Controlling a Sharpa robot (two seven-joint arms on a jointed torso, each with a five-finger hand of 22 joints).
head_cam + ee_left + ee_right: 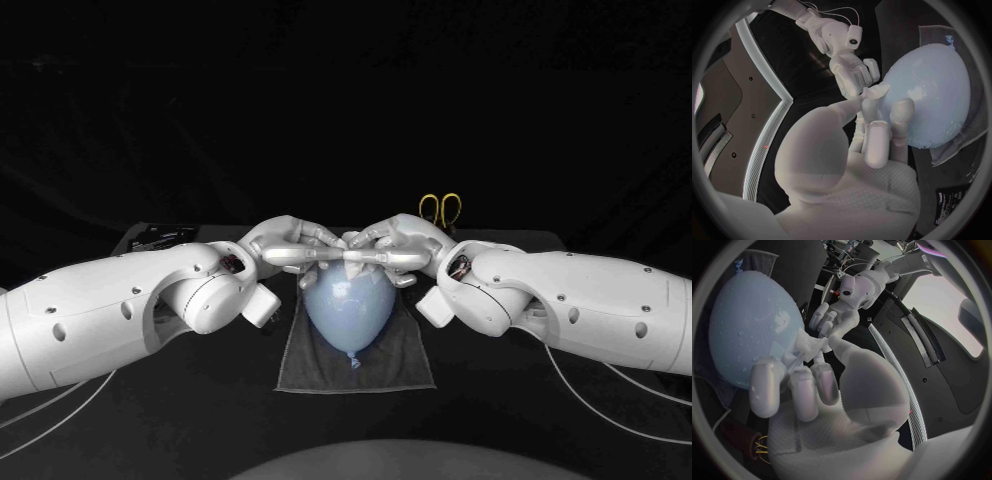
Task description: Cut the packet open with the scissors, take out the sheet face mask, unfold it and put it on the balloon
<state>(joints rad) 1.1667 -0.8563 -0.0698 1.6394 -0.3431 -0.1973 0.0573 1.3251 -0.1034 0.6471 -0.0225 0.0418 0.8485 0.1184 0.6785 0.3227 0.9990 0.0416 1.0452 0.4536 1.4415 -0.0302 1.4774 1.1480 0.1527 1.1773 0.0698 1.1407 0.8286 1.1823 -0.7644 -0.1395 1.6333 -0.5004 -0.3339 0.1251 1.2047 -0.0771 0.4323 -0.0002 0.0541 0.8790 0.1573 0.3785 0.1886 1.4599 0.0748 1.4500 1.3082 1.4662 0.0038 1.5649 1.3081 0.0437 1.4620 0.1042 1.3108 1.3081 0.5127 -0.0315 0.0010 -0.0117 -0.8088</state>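
- Pale-blue egg-shaped rubber balloon: laid on dark-grey cloth at centre of black tabletop, knot twd near edge.
- Thin pale wet sheet face mask: a flap is seen at balloon's far end. Balloon skin is beaded w/ droplets. Extent of coverage cannot be told.
- Left hand: flap is pinched betw. thumb and a fingertip; other fingers are rested on balloon.
- Right hand: mask edge is pinched likewise on opp. side; the two hands are met at the fingertips.
- Yellow-handled scissors: placed twd far edge, behind right hand, untouched.
- Handling (est.): mask is judged limp, slippery, easily torn. It is best held at the edge, both sides, low tension. Balloon is judged light and prone to roll; hard pressure is to be avoided.
- Qty: balloon 1, mask 1, cloth 1, scissors 1 pr, hands 2.
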